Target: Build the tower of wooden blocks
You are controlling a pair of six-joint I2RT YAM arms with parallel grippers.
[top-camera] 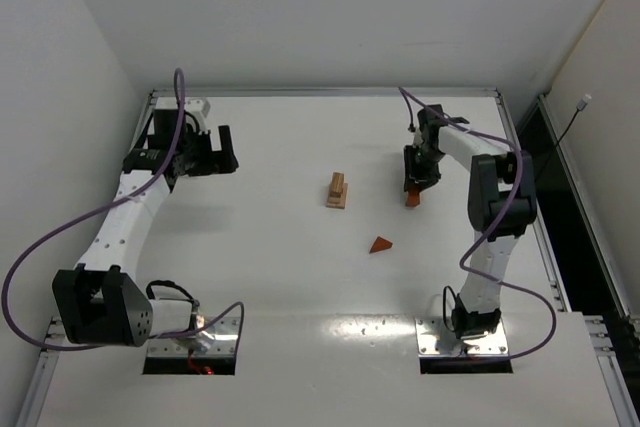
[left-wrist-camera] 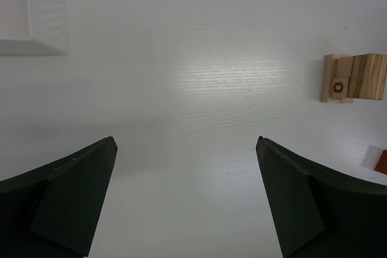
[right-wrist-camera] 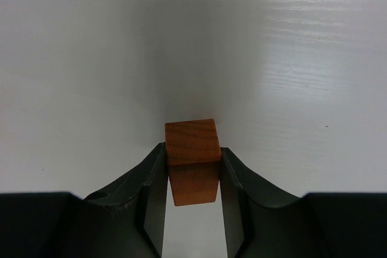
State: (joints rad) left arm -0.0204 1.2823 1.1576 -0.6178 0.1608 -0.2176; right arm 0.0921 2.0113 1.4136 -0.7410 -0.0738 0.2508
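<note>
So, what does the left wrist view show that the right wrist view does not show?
Only the left wrist view: the open left gripper, a corner of a white tray, the pale block stack and a reddish piece at the picture's edge. Only the right wrist view: the right gripper shut on a reddish-brown block. Both: the white table.

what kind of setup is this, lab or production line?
Probably a robot manipulation lab cell: white table boxed in by plain white panels, left arm and right arm bolted on, just toy wood blocks.
</note>
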